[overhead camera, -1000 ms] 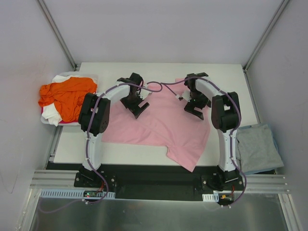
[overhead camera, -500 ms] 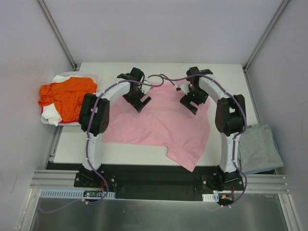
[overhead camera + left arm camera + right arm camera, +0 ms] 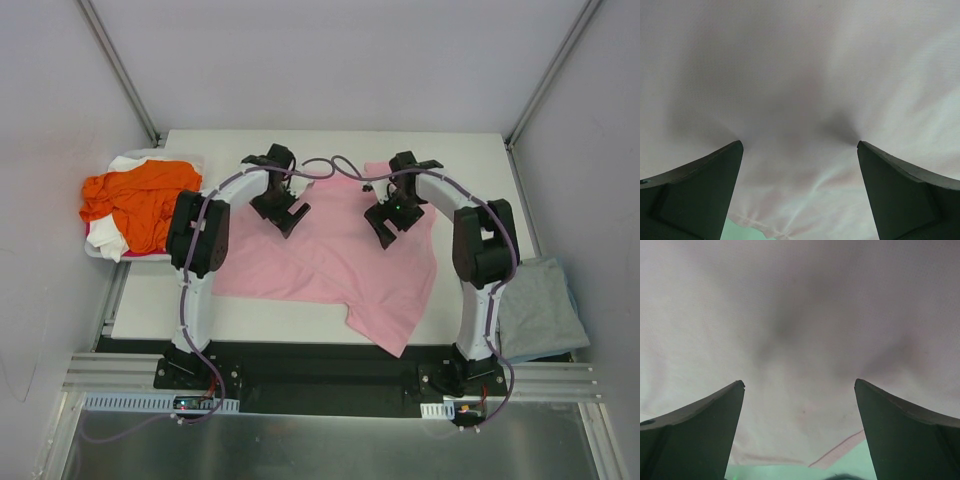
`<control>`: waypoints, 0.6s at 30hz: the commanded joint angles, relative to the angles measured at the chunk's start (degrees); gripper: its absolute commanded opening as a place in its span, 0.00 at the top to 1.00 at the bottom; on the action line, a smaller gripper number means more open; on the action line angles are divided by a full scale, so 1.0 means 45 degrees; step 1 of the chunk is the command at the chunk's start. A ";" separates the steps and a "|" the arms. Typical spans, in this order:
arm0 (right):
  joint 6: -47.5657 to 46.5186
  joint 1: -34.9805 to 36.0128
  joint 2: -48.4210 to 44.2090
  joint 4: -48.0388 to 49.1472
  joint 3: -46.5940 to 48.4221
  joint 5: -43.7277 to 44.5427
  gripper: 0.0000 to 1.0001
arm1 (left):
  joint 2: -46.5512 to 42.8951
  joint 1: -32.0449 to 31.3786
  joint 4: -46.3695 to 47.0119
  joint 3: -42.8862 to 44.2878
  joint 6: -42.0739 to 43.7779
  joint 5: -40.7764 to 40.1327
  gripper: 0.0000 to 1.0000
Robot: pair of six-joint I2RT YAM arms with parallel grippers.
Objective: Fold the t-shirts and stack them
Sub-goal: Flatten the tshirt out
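Four t-shirts are counted in the top view. One light pink t-shirt (image 3: 330,260) is spread flat on the white bench (image 3: 470,160), with a loose corner hanging over the near edge. One orange t-shirt (image 3: 140,200) is heaped well to the left of the pink t-shirt, beyond the bench's left edge, and one white t-shirt (image 3: 108,243) is bunched beneath the orange one. One grey-blue t-shirt (image 3: 540,305) is laid well to the right of the pink t-shirt, off the bench's right edge and near the right arm's base.

Two arms are counted, each carrying one tool. The left arm (image 3: 195,235) is raised from its base at the pink t-shirt's near left and bent inward, so that the left tool (image 3: 283,215) is set down over the shirt's far left part. The right arm (image 3: 480,250) is mirrored at the shirt's right side, and the right tool (image 3: 383,222) is pointed down at the far right part of the shirt.

In the wrist views both tools are seen spread wide, with only pink cloth between the fingers and nothing gripped. The cloth is dimpled at the tips of the left tool (image 3: 800,150), so contact is indicated there. At the right tool (image 3: 800,385) contact cannot be told for certain.
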 commanded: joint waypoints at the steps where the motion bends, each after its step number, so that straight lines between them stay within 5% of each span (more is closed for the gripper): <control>1: 0.0946 -0.0332 -0.0445 0.1224 -0.0188 -0.1212 0.03 | 0.0085 0.0616 -0.0315 0.0395 -0.0288 0.0387 0.01; 18: 0.1572 -0.0313 -0.0483 0.1967 -0.1028 -0.0041 0.04 | 0.0143 0.0969 -0.0412 0.0512 -0.1088 0.1013 0.01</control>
